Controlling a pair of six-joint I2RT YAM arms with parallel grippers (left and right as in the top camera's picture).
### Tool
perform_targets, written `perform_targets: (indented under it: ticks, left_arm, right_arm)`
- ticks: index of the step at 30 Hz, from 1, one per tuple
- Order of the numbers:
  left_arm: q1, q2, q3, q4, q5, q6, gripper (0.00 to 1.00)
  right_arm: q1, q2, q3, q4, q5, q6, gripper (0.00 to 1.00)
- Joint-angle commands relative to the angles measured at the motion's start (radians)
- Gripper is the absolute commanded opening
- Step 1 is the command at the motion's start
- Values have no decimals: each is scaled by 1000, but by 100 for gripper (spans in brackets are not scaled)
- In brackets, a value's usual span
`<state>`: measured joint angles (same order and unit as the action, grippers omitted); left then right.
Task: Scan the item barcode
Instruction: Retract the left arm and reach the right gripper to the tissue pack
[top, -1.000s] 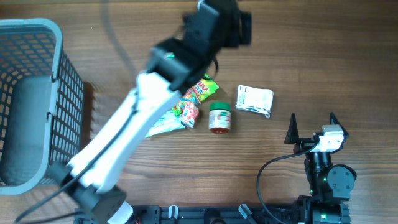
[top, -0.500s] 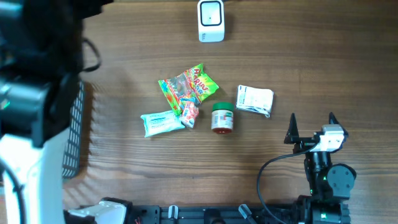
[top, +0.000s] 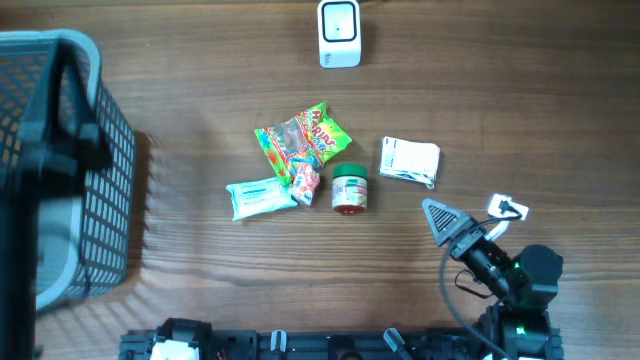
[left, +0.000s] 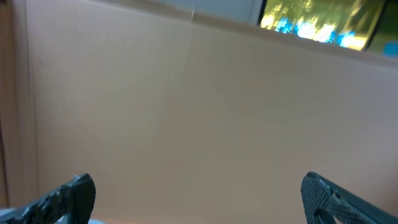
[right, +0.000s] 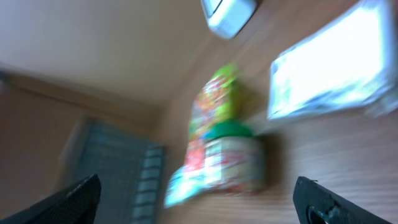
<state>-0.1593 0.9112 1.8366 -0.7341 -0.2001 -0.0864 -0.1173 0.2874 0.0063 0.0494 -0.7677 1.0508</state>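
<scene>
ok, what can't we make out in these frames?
- Overhead: barcodes on the jar, white packet and candy bag are too small to find.
- Right wrist: motion blur smears every label.
- Left wrist: only a blank wall; items out of frame.
- Overhead: blurred left arm hides the basket interior.

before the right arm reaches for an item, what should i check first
1. right gripper open and empty: ok, jaws wide with nothing between them.
2. left gripper open and empty: ok.
3. jar in the right wrist view: ok, ahead of the fingers, though blurred.
4. scanner unobstructed: ok, alone at the far edge.
5. barcode on the jar facing up: cannot tell.
6. left arm away from the items: ok, over by the basket.
</scene>
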Motion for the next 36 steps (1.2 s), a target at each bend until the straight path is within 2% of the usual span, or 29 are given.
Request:
perform_targets:
  ticks: [1, 3, 4, 8, 10, 12, 17, 20, 23, 24, 31, 34, 36]
  left_arm:
    - [7, -171, -142, 73, 51, 16, 100]
    - [7, -289, -213, 124, 52, 15, 100]
    - [7, -326, -231, 137, 55, 15, 100]
    - [7, -444, -266, 163, 55, 15, 100]
    - [7, -467, -266, 163, 54, 15, 100]
    - [7, -472, -266, 163, 53, 16, 100]
    - [7, -477, -310, 202, -3, 27, 100]
    - [7, -497, -367, 250, -10, 27, 100]
    - [7, -541, -427, 301, -10, 32, 100]
    - [7, -579, -464, 336, -9, 55, 100]
    - [7, -771, -585, 454, -10, 64, 100]
    - [7, -861, -634, 501, -10, 83, 100]
    - [7, -904, -658, 526, -10, 83, 100]
  right_arm:
    - [2, 4, 0, 170, -243, 672, 100]
    - [2, 4, 0, 367, -265, 766, 100]
    - [2, 4, 0, 411, -266, 761, 100]
    - [2, 4, 5, 433, -259, 753, 99]
    - [2, 5, 39, 407, -266, 686, 99]
    - [2, 5, 92, 241, -243, 594, 100]
    - [2, 71, 274, -364, -40, 308, 99]
    - [2, 182, 471, -712, 196, 153, 99]
    - [2, 324, 674, -927, 371, 108, 100]
    - [2, 422, 783, -1014, 434, 101, 99]
    - [3, 752, 1017, -1233, 448, 100, 100]
    - [26, 869, 1060, -1244, 446, 69, 99]
    - [36, 912, 1059, -1228, 456, 144, 100]
